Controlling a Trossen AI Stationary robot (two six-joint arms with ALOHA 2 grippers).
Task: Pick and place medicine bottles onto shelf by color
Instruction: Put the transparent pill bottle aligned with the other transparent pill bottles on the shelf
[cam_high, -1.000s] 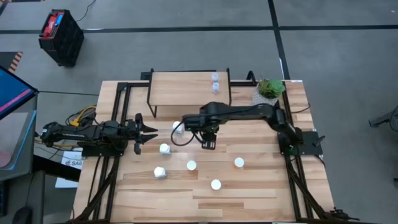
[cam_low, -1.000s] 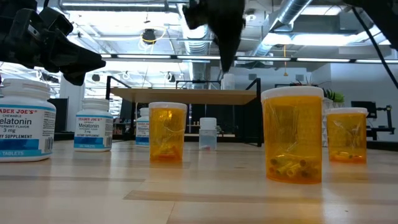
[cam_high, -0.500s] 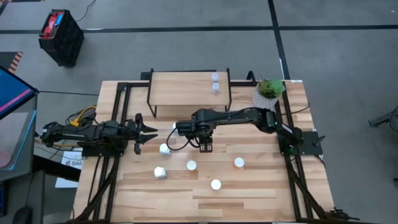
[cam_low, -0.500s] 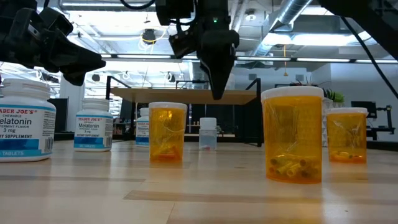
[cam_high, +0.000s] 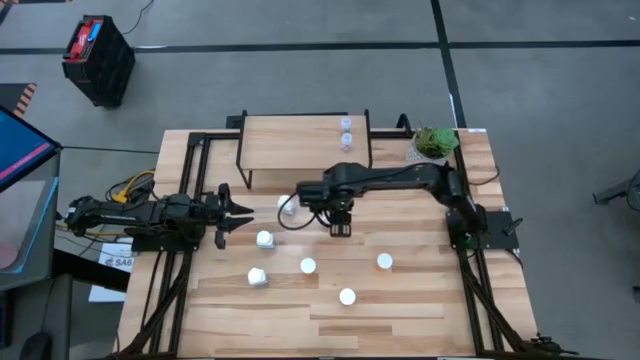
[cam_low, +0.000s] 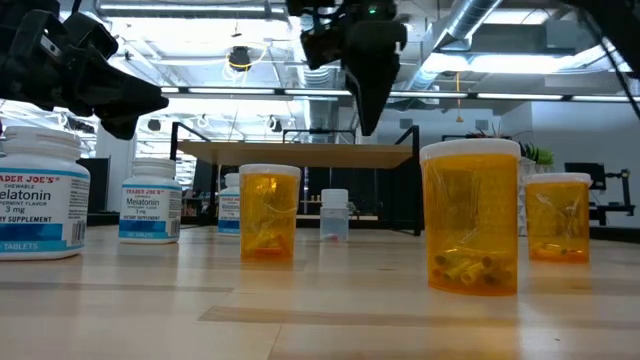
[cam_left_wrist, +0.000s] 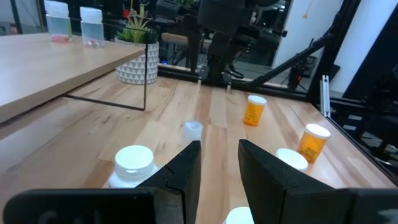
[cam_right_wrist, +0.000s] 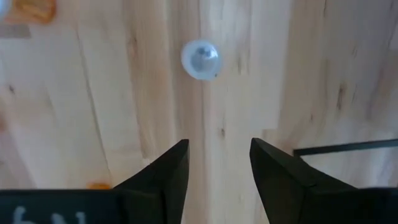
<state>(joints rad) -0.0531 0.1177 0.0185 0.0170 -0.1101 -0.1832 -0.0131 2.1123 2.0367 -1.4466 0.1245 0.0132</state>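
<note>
The shelf (cam_high: 300, 143) stands at the table's far side with two clear bottles (cam_high: 346, 131) on its right end. A third clear bottle (cam_right_wrist: 200, 60) stands on the table just ahead of my right gripper (cam_right_wrist: 219, 168), which is open, points down and hangs above the table (cam_high: 341, 226); the arm hides this bottle in the high view. Three white bottles (cam_high: 265, 240) stand left of centre. Three orange bottles (cam_high: 347, 296) stand nearer the front. My left gripper (cam_left_wrist: 219, 174) is open and empty at the table's left (cam_high: 235, 210).
A potted plant (cam_high: 434, 143) stands at the far right corner beside the shelf. The shelf's thin black legs (cam_low: 416, 180) stand just behind the loose clear bottle (cam_low: 334, 214). Bare tabletop lies along the near edge (cam_high: 330, 335).
My right gripper has swung toward the table's left and dipped lower, then come back toward the right and up, staying open and empty. The bottles have not moved.
</note>
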